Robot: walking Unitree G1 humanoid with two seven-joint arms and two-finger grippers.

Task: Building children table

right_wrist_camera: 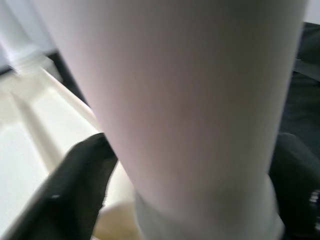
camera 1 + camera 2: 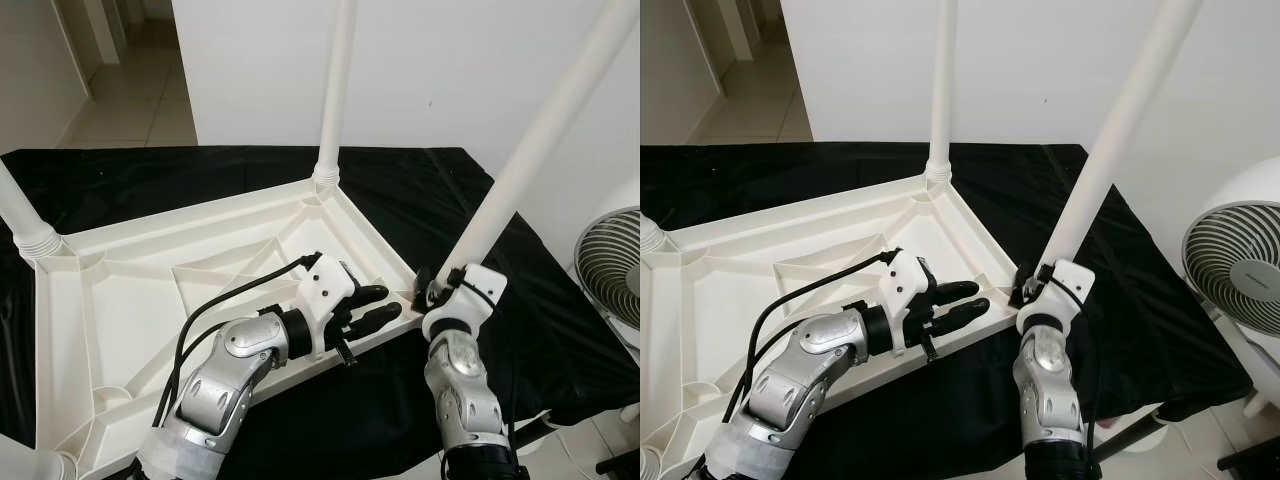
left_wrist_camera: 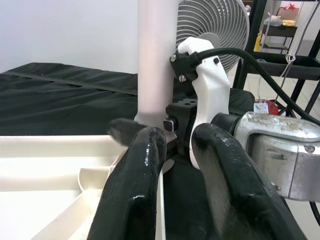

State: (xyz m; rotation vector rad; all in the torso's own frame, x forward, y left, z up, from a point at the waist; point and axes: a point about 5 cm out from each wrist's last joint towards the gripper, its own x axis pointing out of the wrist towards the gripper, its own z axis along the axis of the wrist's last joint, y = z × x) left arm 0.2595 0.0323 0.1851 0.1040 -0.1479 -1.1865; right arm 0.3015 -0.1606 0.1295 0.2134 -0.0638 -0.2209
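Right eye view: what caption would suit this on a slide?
Right hand grips a white leg at the upturned tabletop's corner; left hand rests nearby.

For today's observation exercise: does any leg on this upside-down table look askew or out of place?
Yes. The near-right leg, gripped at its base by the right gripper, leans outward, while the far leg stands nearly upright in the tabletop. It looks not fully seated.

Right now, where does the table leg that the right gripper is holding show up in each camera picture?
Left eye: table leg, upper right.
Right eye: upper right of centre.
Left wrist: pale column behind the left gripper's fingers.
Right wrist: close up, between the right gripper's fingers.
Shared landmark: upturned white tabletop.
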